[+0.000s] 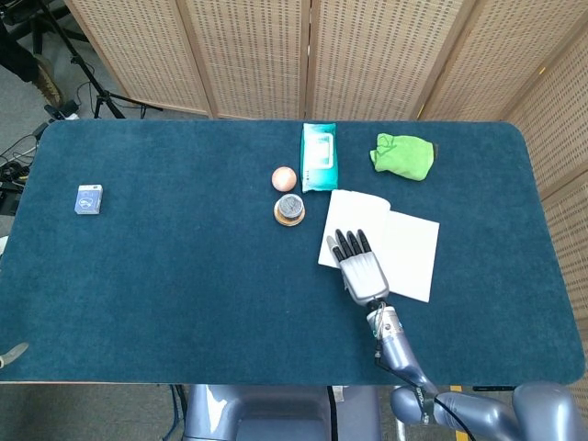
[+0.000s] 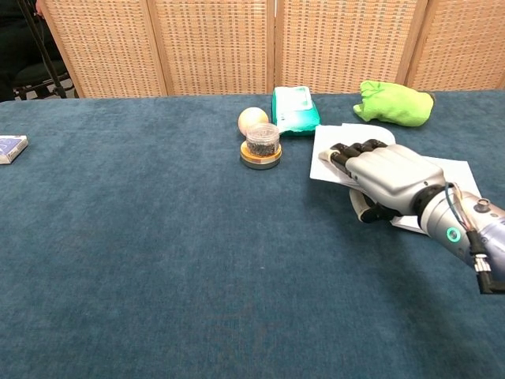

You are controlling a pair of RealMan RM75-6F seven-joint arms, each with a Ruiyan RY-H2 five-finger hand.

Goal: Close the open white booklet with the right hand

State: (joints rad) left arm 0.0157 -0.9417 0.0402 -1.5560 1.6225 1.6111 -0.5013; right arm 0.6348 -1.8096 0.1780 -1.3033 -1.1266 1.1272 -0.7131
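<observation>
Wicker screens (image 1: 276, 55) stand behind a table (image 1: 165, 276) covered in dark teal cloth. White booklet (image 1: 404, 253) lies open right of centre, rotated a bit, its left page lifted off the cloth and its right page flat. Right hand (image 1: 364, 271) is palm down at the booklet's left edge, fingers (image 2: 351, 150) stretched along the raised page and the thumb tucked under it, so it holds the page between thumb and fingers; in the chest view the hand (image 2: 390, 178) covers most of the left page. Left hand shows only as a fingertip at the head view's left edge.

Jar (image 1: 289, 209) with a cork base sits just left of the booklet's top corner, apart from it. Small ball (image 1: 284, 177) sits just behind the jar. Teal wipes pack (image 1: 319, 156) lies beyond the booklet, near its top edge. Green cloth (image 1: 402, 154) is bunched up right of the pack. Small blue box (image 1: 88, 198) lies far left, well apart from everything else.
</observation>
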